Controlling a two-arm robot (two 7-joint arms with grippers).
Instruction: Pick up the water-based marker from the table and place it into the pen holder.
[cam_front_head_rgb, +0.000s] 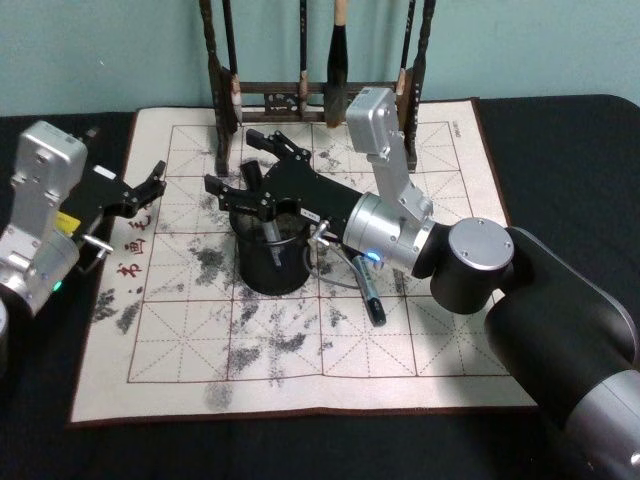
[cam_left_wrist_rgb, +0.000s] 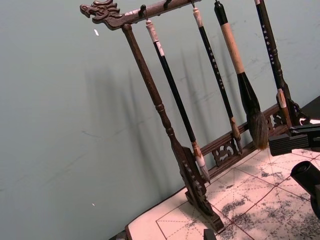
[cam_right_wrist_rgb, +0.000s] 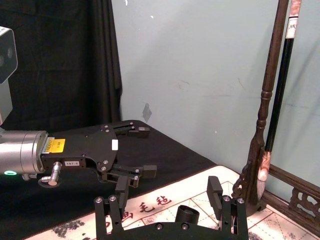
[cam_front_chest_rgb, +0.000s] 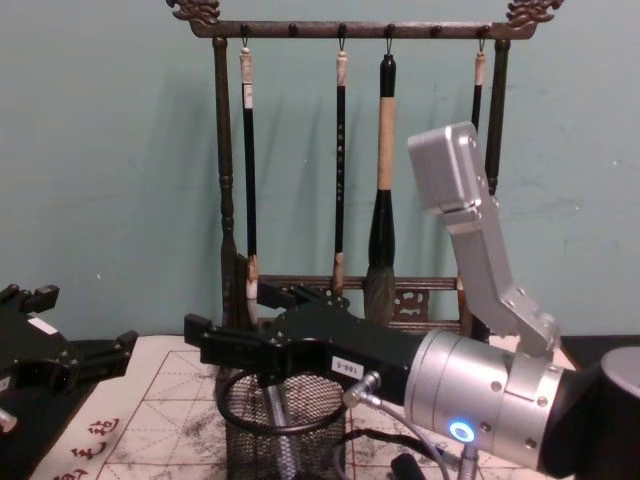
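The black wire-mesh pen holder (cam_front_head_rgb: 272, 262) stands on the cream gridded mat of the table (cam_front_head_rgb: 420, 350). A grey-barrelled marker (cam_front_head_rgb: 271, 232) leans inside it, and it also shows through the mesh in the chest view (cam_front_chest_rgb: 276, 412). Its dark cap end (cam_right_wrist_rgb: 187, 216) shows between my right gripper's fingers. My right gripper (cam_front_head_rgb: 230, 158) hovers open just above the holder's rim (cam_front_chest_rgb: 285, 385), holding nothing. My left gripper (cam_front_head_rgb: 152, 192) is open and empty over the mat's left edge, a short way left of the holder.
A tall dark wooden brush rack (cam_front_head_rgb: 300, 98) with hanging brushes (cam_front_chest_rgb: 381, 215) stands close behind the holder. A dark pen-like object (cam_front_head_rgb: 369, 292) lies on the mat right of the holder, under my right forearm. The mat's front half is smudged with dark ink.
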